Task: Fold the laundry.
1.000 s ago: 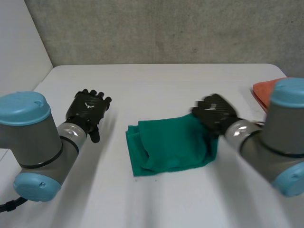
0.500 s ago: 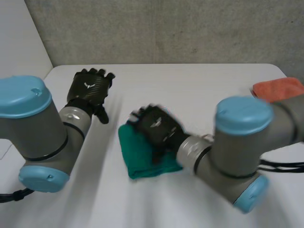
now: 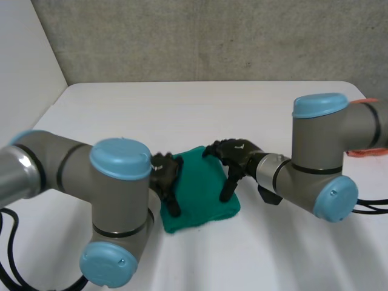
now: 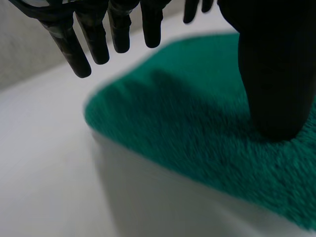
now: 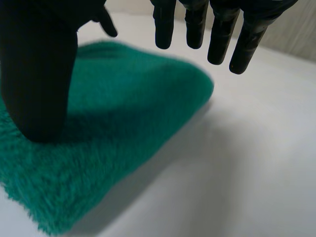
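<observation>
White surface (image 3: 200, 109) runs back to a grey concrete wall (image 3: 212, 36). In the head view one green cloth (image 3: 203, 191) lies on it, folded into a compact pad near the middle, between two grey arms with light-blue caps. One robot hand sits at each side of the pad. The left robot hand (image 3: 165, 174) is at the cloth's left edge and the right robot hand (image 3: 233, 159) at its right edge, each with a dark digit reaching down onto the green pile. One orange cloth (image 3: 367, 153) peeks out from behind the right arm at the surface's far right, well apart from the green one.

The left wrist view adds what the head view cannot. The left robot hand's thumb (image 4: 274, 69) rests on the plush green cloth (image 4: 197, 123), while its fingers (image 4: 98, 34) hang straight and spread above the cloth's rounded corner, clasping nothing. The right wrist view mirrors this. The thumb (image 5: 39, 74) is planted on the cloth (image 5: 128, 98), and the fingers (image 5: 217, 34) are straight and apart, hovering past the cloth's edge over bare surface with nothing pinched. Both wrist views show the cloth's fuzzy nap and thick edge
</observation>
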Motion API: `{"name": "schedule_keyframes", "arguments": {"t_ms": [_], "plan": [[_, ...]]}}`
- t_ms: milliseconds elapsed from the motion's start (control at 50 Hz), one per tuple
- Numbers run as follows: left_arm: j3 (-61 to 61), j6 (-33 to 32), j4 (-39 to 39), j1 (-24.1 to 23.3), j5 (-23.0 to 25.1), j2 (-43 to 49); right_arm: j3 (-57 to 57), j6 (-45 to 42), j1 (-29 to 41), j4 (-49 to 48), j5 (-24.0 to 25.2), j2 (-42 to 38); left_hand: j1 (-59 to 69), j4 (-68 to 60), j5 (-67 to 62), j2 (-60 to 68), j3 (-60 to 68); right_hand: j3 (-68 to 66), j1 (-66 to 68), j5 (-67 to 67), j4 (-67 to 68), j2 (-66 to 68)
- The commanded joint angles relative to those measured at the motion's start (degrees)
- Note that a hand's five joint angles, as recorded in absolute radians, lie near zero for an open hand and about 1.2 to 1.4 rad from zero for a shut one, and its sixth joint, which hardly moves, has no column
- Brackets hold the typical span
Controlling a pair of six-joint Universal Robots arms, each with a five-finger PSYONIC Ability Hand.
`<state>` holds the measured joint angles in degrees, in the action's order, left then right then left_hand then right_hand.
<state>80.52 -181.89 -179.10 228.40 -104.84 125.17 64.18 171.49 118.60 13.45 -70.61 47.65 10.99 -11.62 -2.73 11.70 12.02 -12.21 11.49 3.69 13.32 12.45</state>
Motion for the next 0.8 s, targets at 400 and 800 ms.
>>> {"name": "schedule_keyframes", "arguments": {"t_ms": [400, 800], "plan": [[-1.07, -2.67, 1.48, 2.05, 1.65, -9.06, 5.85, -9.51, -0.74, -4.73, -4.1, 8.05, -0.94, 1.57, 2.68, -1.65, -1.97, 2.21, -1.49, -3.69, -3.32, -2.45], [-0.28, -6.9, 2.36, 8.2, 19.85, -19.09, 30.12, -19.09, -2.06, -11.07, 2.4, 21.26, -0.94, 1.58, 2.69, -1.65, -1.97, -4.76, 5.49, 3.29, 3.65, 4.52]]}}
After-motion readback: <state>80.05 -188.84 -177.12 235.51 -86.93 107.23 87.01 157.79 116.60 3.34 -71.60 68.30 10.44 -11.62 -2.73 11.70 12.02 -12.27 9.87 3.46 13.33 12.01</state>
